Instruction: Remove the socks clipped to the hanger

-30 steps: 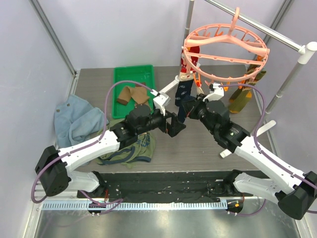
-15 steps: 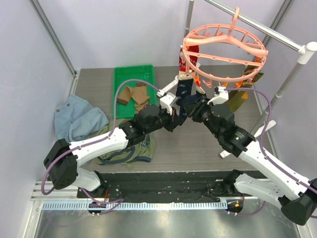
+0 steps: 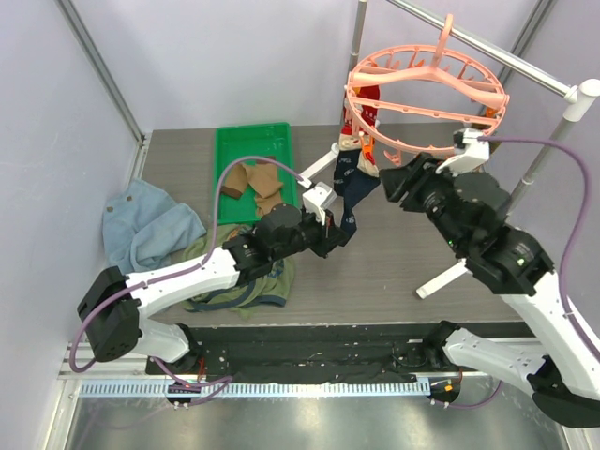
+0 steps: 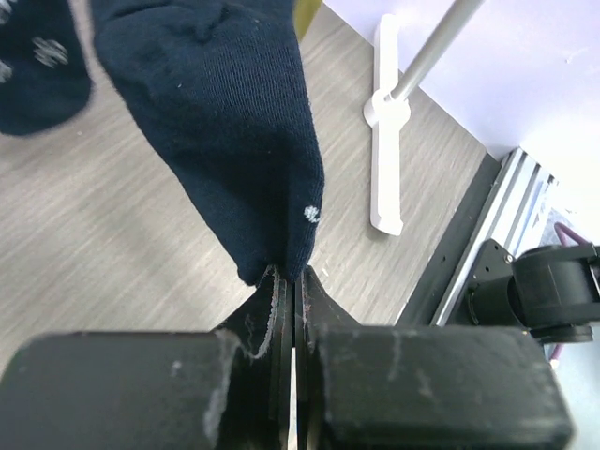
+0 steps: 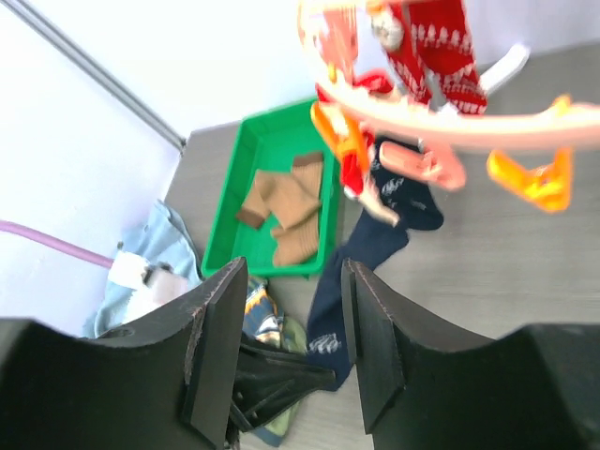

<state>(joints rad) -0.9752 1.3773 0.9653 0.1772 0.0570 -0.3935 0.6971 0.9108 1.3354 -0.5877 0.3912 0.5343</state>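
Left wrist view shows us the left gripper point(image 4: 288, 277) pinching the toe tip of the navy-blue fabric sock with small white dots point(image 4: 225, 122), jaws pressed together on the cloth. In the top external view that sock runs as a stretched diagonal. Its cuff is clipped at the near-left rim of the round salmon-pink plastic hanger point(image 3: 427, 94), and its toe points down and toward the left arm. We judge that the release turns on a pull along this axis, down and away from the ring, and the left arm is the one attached to it. The right gripper point(image 5: 292, 281) hovers just beside the ring's near side, fingers spread apart, holding nothing. Two brown-tan socks point(image 3: 255, 180) lie in the green plastic tray point(image 3: 248, 145). The red patterned socks point(image 5: 436, 47) hang clipped at the ring's left side.
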